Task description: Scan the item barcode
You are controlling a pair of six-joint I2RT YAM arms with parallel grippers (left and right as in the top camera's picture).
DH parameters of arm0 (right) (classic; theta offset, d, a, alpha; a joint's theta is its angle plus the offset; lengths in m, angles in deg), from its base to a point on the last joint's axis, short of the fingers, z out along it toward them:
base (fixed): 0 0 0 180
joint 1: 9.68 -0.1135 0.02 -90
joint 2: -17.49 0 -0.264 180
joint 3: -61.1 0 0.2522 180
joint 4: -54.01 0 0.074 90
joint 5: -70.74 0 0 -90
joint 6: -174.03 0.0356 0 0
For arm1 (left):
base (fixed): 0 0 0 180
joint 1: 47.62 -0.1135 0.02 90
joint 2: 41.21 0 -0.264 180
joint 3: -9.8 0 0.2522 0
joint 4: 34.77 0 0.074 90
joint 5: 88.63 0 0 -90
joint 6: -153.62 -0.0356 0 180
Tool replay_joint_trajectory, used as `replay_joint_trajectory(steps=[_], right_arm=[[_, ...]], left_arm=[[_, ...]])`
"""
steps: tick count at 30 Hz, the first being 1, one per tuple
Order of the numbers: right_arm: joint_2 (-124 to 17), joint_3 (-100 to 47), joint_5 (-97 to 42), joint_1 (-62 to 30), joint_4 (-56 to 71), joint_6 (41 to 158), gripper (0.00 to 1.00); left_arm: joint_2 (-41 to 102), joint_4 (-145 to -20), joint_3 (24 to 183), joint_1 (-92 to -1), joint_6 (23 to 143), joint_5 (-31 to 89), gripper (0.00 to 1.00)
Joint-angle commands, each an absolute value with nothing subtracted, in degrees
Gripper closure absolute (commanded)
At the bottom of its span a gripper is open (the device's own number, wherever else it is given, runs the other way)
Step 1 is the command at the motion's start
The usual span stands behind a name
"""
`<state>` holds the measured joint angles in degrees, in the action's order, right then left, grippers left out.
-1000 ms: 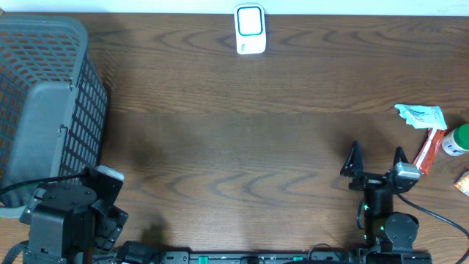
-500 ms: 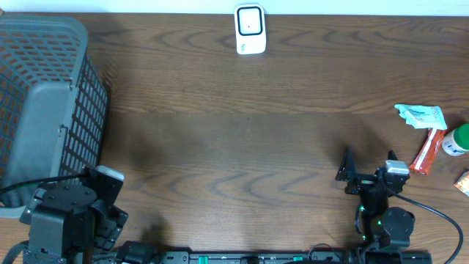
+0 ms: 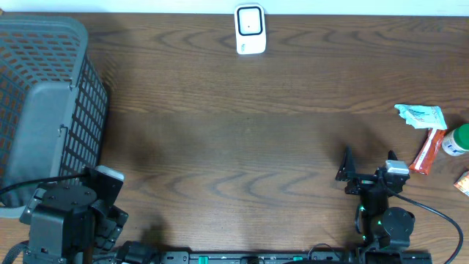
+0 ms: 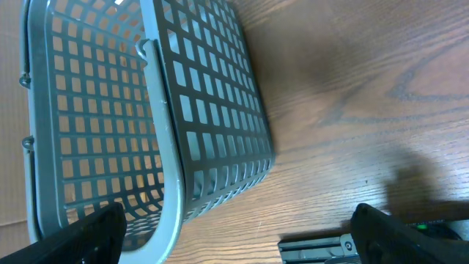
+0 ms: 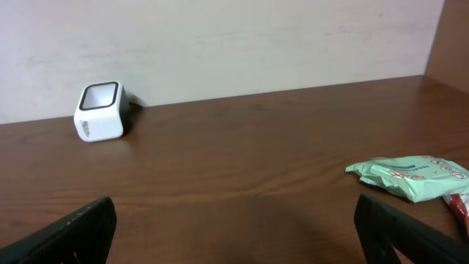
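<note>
- Right gripper [image 3: 368, 163] has drawn back and turned slightly left; jaws wide, empty.
- Green packet [image 3: 420, 115] lies ahead to its right, scanner [image 3: 250, 29] far ahead-left.
- Left gripper [image 4: 233, 236] gapes wide, empty, basket [image 4: 212, 139] just ahead-left.

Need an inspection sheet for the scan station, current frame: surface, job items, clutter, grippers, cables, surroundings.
Surface: dark wood table, no spills or marks seen.
Job's things: white scanner at the far edge, centre. Green-white packet, red stick pack and green-capped bottle lie at the right edge, none picked up.
Clutter: grey basket at the left; orange item cut off by the right edge.
Grippers: left gripper, jaws wide open, empty, near the basket. Right gripper, jaws wide open, empty, short of the items.
Cables: black cable trails from the right arm; second cable crosses the basket's near corner.
Surroundings: pale wall behind the table.
</note>
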<state>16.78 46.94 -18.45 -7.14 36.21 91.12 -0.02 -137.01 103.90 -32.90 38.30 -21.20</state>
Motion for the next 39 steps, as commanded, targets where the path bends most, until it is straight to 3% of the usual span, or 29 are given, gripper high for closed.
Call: replay_joint_trajectory(steps=[1,9,16,21,30,39], right_arm=[[17.11,47.03,-18.95,-7.64,35.95,90.40,0.01],[17.11,47.03,-18.95,-7.64,35.95,90.38,0.01],[17.11,47.03,-18.95,-7.64,35.95,90.38,0.01],[17.11,47.03,-18.95,-7.64,35.95,90.38,0.01],[17.11,47.03,-18.95,-7.64,35.95,90.38,0.01],[17.11,47.03,-18.95,-7.64,35.95,90.40,0.01]], left_arm=[[-0.02,-136.99,104.25,-33.14,38.83,-21.11,0.02],[-0.02,-136.97,104.25,-33.14,38.85,-20.94,0.02],[-1.14,-131.22,104.16,-33.14,38.83,-7.82,0.02],[-6.62,-121.19,99.59,-33.29,38.85,-1.90,0.02],[-20.61,-96.51,74.39,-37.05,39.37,5.07,0.02],[-32.70,-73.13,49.30,-39.76,49.17,5.68,0.02]])
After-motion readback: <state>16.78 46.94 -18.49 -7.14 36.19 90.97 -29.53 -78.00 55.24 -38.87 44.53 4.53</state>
